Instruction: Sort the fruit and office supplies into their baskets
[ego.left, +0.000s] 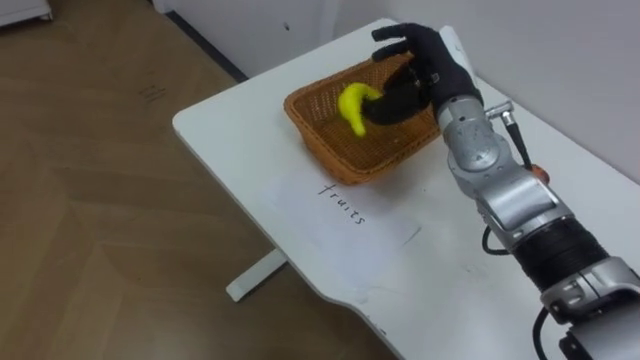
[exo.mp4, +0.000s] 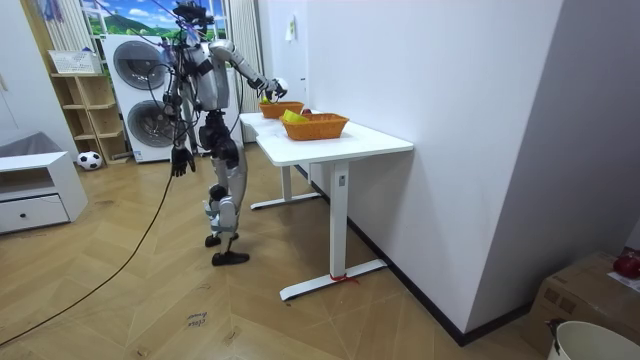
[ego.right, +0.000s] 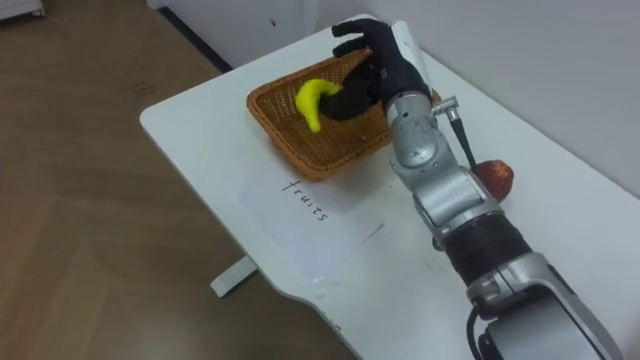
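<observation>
A yellow banana (ego.left: 354, 106) is in my right hand above the woven fruit basket (ego.left: 330, 150) at the far end of the white table (ego.left: 230, 120). My right hand (ego.left: 430, 62) hovers over the basket, nearly closed and just starting to open, still holding the banana's near end. A red apple (ego.right: 495, 178) sits on the table beside my right forearm. In the room view my left hand (exo.mp4: 180, 160) hangs open at my side, and I stand at the table's far end.
A sheet of paper with handwriting (ego.left: 350, 215) lies on the table in front of the basket. In the room view a second woven basket (exo.mp4: 315, 126) stands nearer the camera. A wall runs along the table's far side. Washing machines (exo.mp4: 140, 90) stand behind me.
</observation>
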